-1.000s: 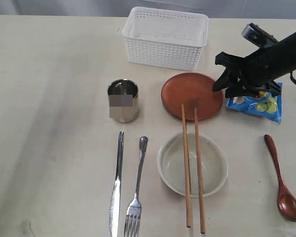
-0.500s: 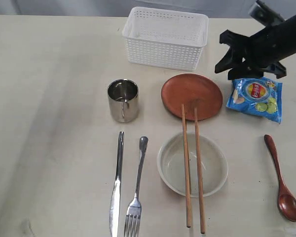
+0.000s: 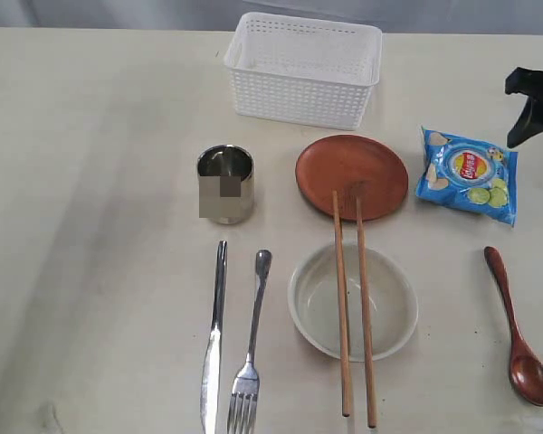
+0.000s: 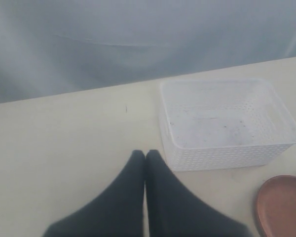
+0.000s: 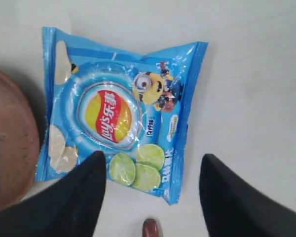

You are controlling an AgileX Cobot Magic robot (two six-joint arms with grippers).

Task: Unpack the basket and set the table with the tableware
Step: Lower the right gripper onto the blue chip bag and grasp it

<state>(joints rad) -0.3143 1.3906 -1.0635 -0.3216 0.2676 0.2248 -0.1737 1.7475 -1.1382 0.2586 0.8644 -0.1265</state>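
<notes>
**Eight pieces laid out, basket bare**

All of it sits on the cream-beige flat bench [image 3: 90, 136]. The white perforated plastic basket [image 3: 303, 68] stands at the far side, and nothing shows inside it in the left wrist view.

Everything else lies on the near side of the basket. The off-white round bowl [image 3: 389, 312] is well in front of it, with the brown round plate [image 3: 351, 172] between the two. The blue chips bag [image 3: 468, 174] lies to the basket's right.

The right hand [image 5: 150, 163] hangs over that bag with jaws wide apart, holding nothing. The left hand [image 4: 145, 155], high up and well away from the basket, is pressed shut and empty.

The steel cup [image 3: 225, 183] stands just in front of the basket's left end. Two wooden chopsticks [image 3: 342, 307] bridge the bowl, their tips on the plate. The steel knife [image 3: 214, 344] and steel fork [image 3: 252, 344] lie left of the bowl. The reddish-brown wooden spoon [image 3: 518, 325] lies far right.

Unpacking looks finished. What remains, if anything, is tidying the setting, perhaps by resting the chopsticks beside the bowl.
</notes>
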